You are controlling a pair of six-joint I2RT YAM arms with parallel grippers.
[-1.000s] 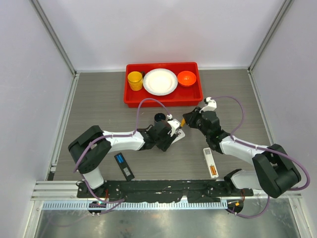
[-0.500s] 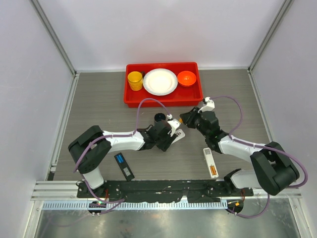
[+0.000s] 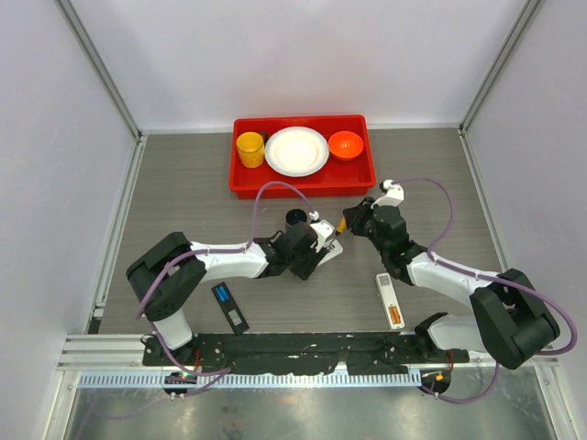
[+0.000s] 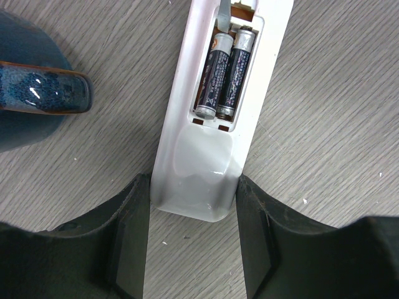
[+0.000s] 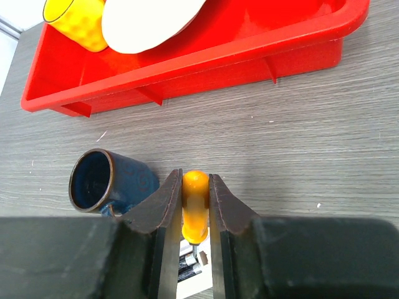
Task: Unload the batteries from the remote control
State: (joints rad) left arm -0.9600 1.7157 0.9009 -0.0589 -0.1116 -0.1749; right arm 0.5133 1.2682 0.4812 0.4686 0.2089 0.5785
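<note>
we see two dark batteries (image 4: 224, 71) lying side by side in the open bay of the white remote (image 4: 199, 180) on the table (image 4: 324, 156); we judge them light, hard, smooth and apt to roll, best levered up at one end, then pinched across the middle; the left fingers (image 4: 128, 249) clamp the remote's sides; the right fingers (image 5: 165, 212) grip an orange screwdriver (image 5: 194, 218), its tip at the bay's far end.
</note>
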